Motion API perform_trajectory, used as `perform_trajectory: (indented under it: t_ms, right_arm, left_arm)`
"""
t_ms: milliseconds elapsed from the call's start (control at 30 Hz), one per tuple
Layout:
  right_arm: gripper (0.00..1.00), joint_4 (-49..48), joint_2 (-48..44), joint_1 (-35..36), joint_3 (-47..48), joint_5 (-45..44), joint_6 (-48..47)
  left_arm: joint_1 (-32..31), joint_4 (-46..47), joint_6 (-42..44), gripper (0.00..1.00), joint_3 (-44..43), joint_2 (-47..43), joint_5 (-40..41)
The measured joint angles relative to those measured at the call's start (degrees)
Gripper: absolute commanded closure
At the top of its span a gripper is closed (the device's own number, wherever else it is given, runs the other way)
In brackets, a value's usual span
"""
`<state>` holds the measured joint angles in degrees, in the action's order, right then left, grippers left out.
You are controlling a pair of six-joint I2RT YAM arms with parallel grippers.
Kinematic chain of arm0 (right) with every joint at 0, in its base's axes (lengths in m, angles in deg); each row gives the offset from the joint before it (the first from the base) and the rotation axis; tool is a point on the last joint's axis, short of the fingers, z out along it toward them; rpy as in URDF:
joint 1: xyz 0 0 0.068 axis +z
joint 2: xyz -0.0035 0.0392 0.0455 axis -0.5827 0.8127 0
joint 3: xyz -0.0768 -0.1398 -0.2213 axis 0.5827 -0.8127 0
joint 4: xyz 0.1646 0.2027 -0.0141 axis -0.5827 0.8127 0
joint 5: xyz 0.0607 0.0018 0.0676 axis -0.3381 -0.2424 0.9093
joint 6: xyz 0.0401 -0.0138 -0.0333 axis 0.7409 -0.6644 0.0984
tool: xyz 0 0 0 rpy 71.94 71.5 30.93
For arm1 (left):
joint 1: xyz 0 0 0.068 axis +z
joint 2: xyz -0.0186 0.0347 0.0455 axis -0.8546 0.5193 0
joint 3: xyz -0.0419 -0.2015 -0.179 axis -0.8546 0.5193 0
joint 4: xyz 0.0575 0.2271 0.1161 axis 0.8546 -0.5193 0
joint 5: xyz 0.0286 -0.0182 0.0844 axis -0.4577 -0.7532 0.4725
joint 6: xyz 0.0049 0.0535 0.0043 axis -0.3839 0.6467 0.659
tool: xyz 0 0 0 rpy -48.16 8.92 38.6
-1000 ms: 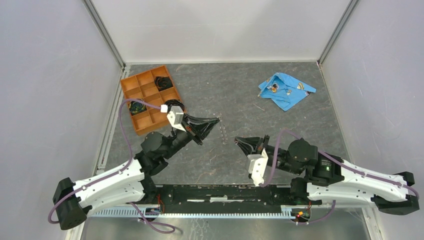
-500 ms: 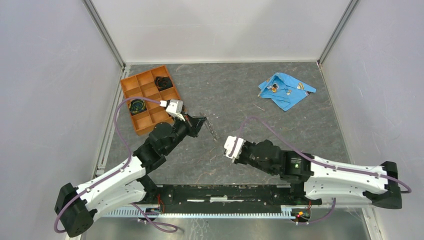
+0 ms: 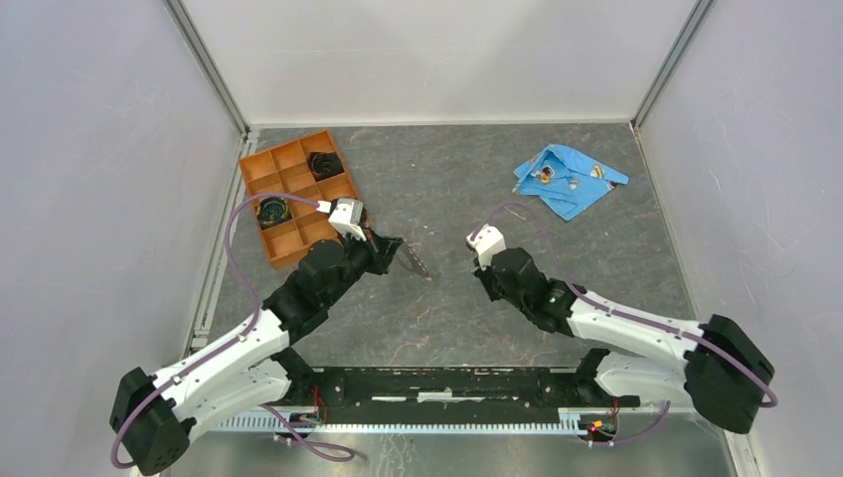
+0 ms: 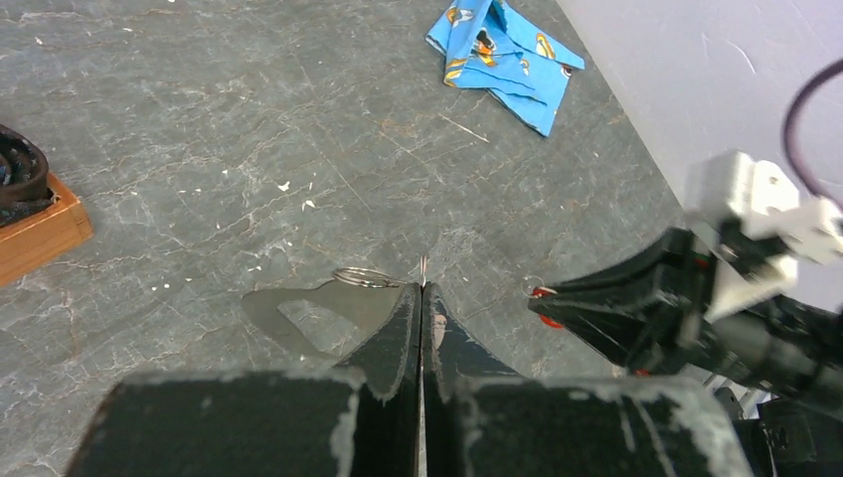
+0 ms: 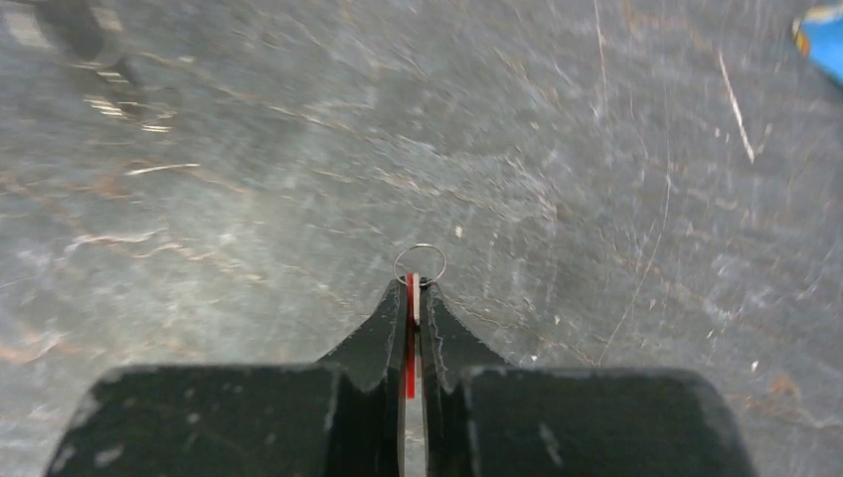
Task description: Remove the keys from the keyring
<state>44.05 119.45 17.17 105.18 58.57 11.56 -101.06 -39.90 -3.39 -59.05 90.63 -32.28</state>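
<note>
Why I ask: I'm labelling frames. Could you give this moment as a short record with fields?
left tool: shut, with a silvery sliver sticking out at its tips and a wire ring just beside them
right tool: shut on the red key, with the keyring poking out past the tips
tools: apart
key off keyring: cannot tell
elsewhere: orange tray far left, blue cloth far right

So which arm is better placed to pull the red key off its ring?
Right, likely: the right gripper is shut on the red key, keyring poking past its tips. The left gripper pinches a metal sliver, apart.
</note>
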Motion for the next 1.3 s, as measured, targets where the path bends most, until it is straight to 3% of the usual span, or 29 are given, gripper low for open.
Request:
perform_trajectory:
  t_ms: [300,533,767,1300]
  right_arm:
    - [1.00,-7.10,8.15,-12.37,-4.28,5.49,5.31]
    - [0.92,-10.21,12.04,-17.00,-5.57,8.13,6.56]
    - [0.70,-12.00,13.88,-18.80,-5.84,8.90,7.04]
    - [0.38,-8.90,11.80,-19.45,-5.49,8.39,6.08]
  left_arm:
    - [0.55,-0.50,-1.70,0.98,0.00,1.60,-1.27]
    - [0.68,-0.46,-2.60,0.98,0.00,2.78,-3.39]
    - [1.22,-0.46,-3.93,0.98,0.00,4.63,-4.50]
    - [3.39,-0.26,-5.09,0.98,-0.02,11.10,-4.79]
